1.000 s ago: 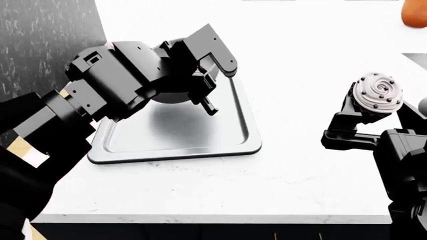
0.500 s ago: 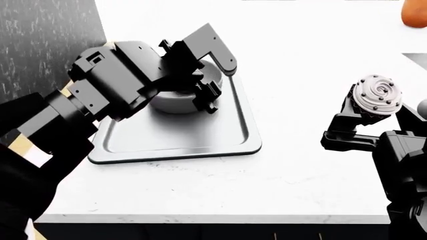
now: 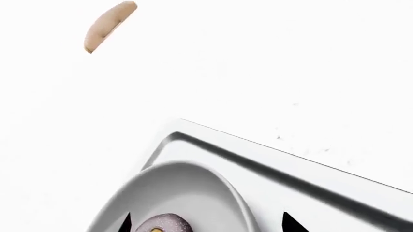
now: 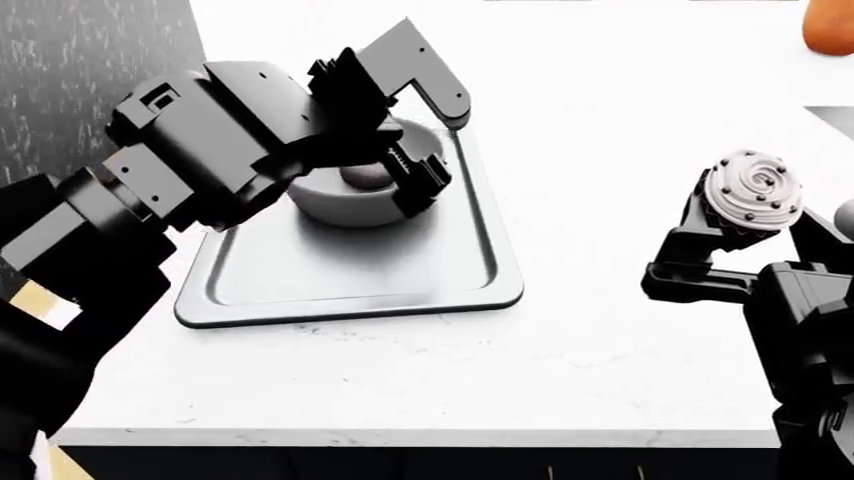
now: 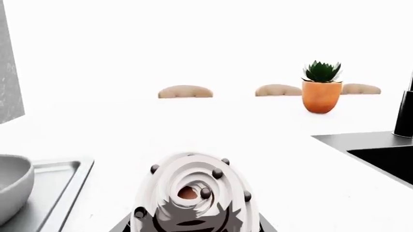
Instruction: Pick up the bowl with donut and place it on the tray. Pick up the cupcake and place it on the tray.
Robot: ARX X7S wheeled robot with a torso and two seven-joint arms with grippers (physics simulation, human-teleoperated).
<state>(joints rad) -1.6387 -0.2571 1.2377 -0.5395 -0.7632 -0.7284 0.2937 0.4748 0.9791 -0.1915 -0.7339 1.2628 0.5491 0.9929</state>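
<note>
White marble counter (image 4: pixel 641 120), dark speckled wall panel (image 4: pixel 94 90) at its left, black sink basin (image 5: pixel 380 154), potted succulent in orange pot (image 5: pixel 320 89), tan chair backs (image 5: pixel 185 91) behind, bright even light.

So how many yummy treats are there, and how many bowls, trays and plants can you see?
Treats: 2, the donut and the cupcake
Bowls: 1, the bowl
Trays: 1, the tray
Plants: 1, the potted plant
Total: 5

Matte black, blocky arms; the left arm (image 4: pixel 160 180) carries tan-and-white patches.
</note>
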